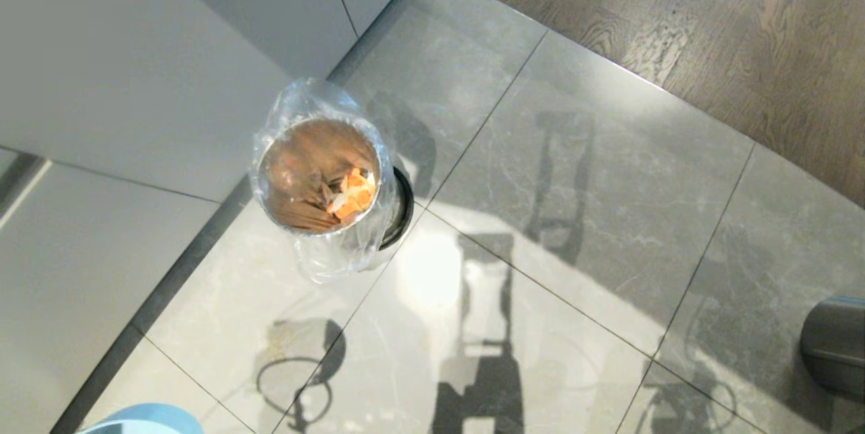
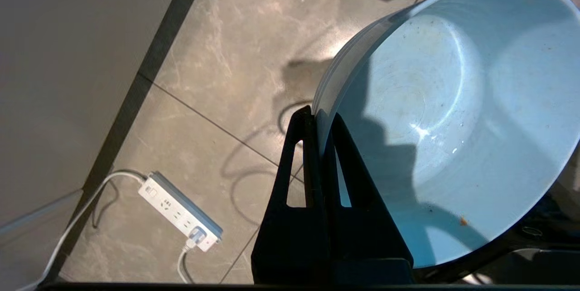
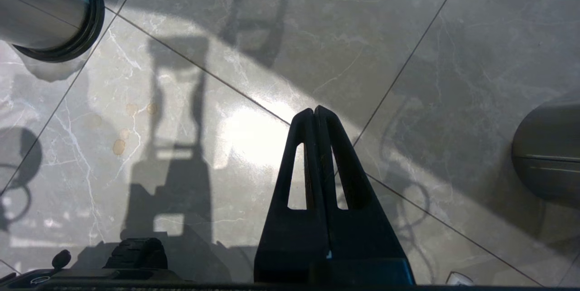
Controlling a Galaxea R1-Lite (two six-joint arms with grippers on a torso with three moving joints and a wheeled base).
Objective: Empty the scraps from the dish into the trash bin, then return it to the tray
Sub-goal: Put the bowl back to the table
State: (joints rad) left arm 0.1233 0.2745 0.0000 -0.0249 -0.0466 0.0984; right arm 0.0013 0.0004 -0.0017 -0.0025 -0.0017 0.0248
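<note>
The pale blue dish (image 2: pixel 453 114) fills the left wrist view, empty apart from a few crumbs. My left gripper (image 2: pixel 317 116) is shut on its rim, one finger inside and one outside. A sliver of the dish (image 1: pixel 145 420) shows at the head view's bottom left edge. The trash bin (image 1: pixel 321 174), a steel cylinder lined with a crinkled clear bag, stands on the tiled floor ahead. Yellow and orange scraps (image 1: pixel 351 196) lie inside it. My right gripper (image 3: pixel 315 112) hangs shut and empty above the floor, with the trash bin's steel side (image 3: pixel 43 7) off to one side. The tray is out of view.
Grey cabinet fronts (image 1: pixel 135 69) rise behind and left of the bin. A white power strip (image 2: pixel 181 211) with its cable lies on the floor by the cabinet base. A dark grey rounded object (image 1: pixel 834 343) sits at the right edge. Wood flooring (image 1: pixel 709 21) begins beyond the tiles.
</note>
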